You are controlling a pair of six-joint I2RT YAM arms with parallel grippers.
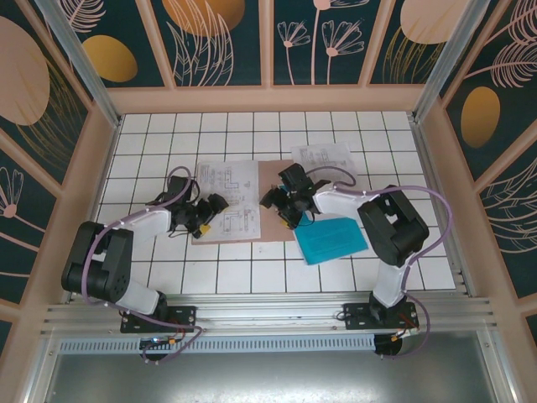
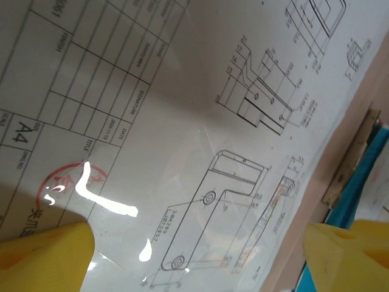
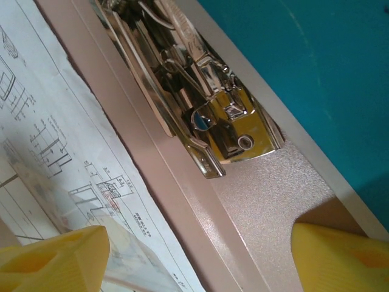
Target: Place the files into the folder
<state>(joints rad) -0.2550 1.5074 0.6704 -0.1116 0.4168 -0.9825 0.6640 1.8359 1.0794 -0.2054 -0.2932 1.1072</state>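
Both of my pincers are released. The yellow tips of my left gripper [image 2: 194,261] stand wide apart, low over a white printed sheet [image 2: 182,121] with technical drawings on it. This sheet lies flat on the folder [image 2: 371,73], and the pinkish-brown card shows along the sheet's right edge. My right gripper [image 3: 197,258] is spread too, low over the bare card, near the metal clip [image 3: 213,121]. The teal sheet [image 1: 331,239] lies just beside the folder, at its right. A second white sheet [image 1: 323,158] lies on the tiled table [image 1: 168,126], by the folder's far right corner.
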